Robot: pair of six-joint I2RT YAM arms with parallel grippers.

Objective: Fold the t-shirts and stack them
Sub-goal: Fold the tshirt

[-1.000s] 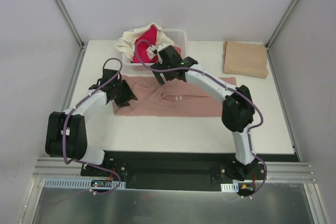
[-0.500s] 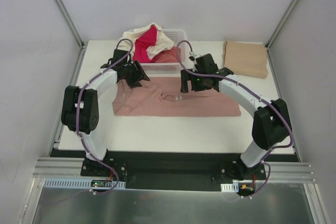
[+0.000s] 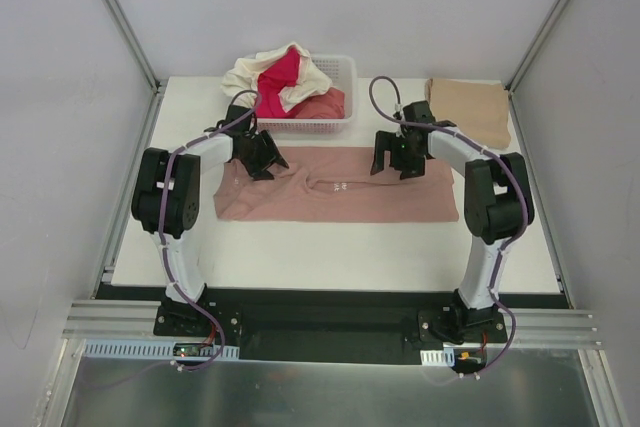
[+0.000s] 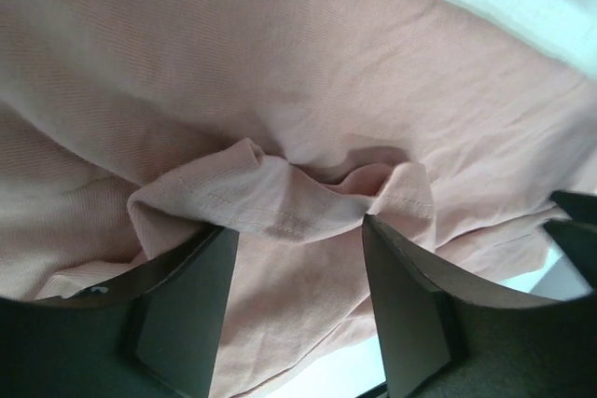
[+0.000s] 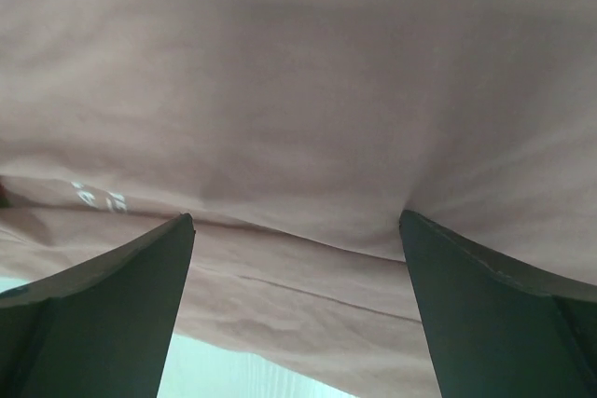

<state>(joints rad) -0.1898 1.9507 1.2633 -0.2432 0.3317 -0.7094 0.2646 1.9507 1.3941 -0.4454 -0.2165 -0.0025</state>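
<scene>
Currently, pink t-shirt (image 4: 298,72) bunched between spread left fingers (image 4: 182,300), right fingers (image 5: 103,314) spread above it

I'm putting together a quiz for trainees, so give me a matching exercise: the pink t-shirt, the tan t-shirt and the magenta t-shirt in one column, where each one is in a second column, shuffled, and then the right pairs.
Column one
1. pink t-shirt
2. tan t-shirt
3. magenta t-shirt

Column two
A. bundled in the white basket
B. spread out in the middle
C. folded at the far right

Pairs: 1-B, 2-C, 3-A
</scene>
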